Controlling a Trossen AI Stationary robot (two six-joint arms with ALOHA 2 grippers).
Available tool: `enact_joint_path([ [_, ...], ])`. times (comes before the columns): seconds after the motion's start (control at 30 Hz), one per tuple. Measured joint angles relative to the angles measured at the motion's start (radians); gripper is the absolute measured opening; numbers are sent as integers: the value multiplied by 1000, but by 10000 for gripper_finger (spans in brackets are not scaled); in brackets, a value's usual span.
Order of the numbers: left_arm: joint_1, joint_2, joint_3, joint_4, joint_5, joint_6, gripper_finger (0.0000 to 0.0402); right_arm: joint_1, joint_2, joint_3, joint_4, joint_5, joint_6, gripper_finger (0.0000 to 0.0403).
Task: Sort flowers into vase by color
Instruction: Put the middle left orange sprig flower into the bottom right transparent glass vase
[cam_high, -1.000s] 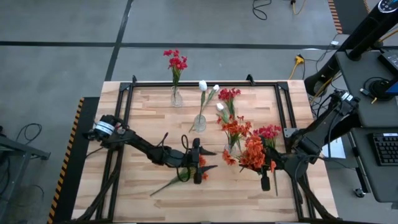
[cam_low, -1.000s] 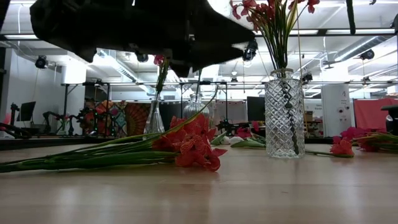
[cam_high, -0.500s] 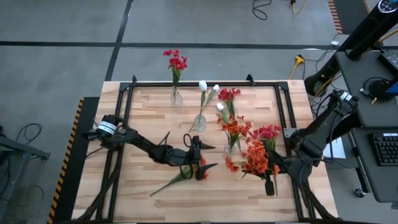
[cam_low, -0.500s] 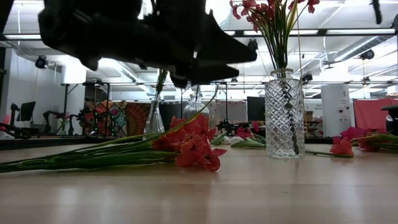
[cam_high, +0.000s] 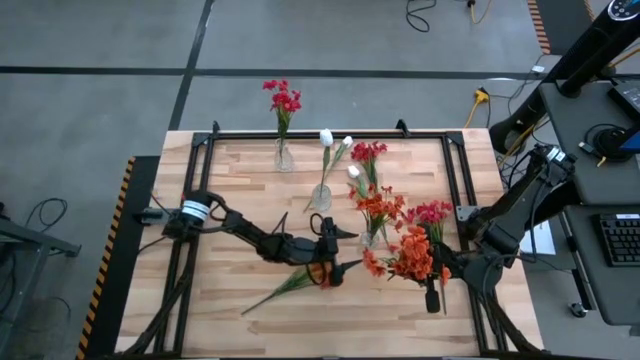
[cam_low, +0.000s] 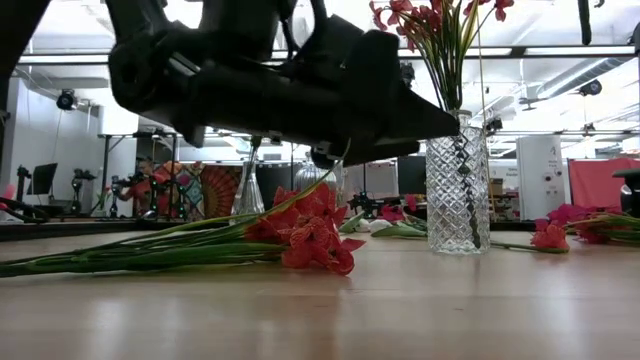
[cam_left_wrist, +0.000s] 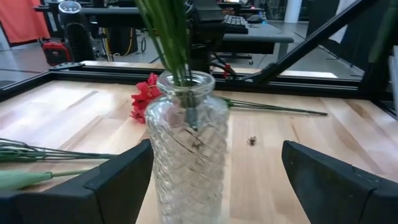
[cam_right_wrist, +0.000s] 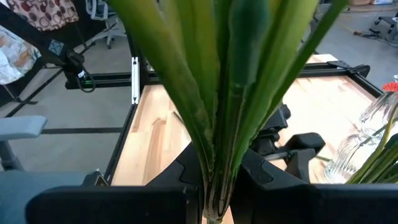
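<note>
The left tool (cam_high: 338, 250), fingers wide apart, hovers near the cut-glass vase (cam_left_wrist: 186, 149) — a careless sweep could topple it. The right tool (cam_high: 428, 294) stays clamped on orange-red stems (cam_right_wrist: 217, 112).

Three glass vases (cam_high: 285, 155) stand on the table; two robot arms (cam_high: 240, 232) reach in

vase (cam_left_wrist: 187, 155) base cut off, held stems' (cam_right_wrist: 227, 99) blooms out of frame
</note>
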Motion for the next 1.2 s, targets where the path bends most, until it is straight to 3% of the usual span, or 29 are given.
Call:
enact_joint_path([
  [0.57,32,35,2,33,-17,-11,337,0,0,-2,0,16,-19,38],
  [0.77,43,55,2,68,20,-12,337,0,0,-2,0,17,-29,38],
  [1.2,50,117,74,71,21,-19,337,-1,1,-4,0,19,-24,38],
])
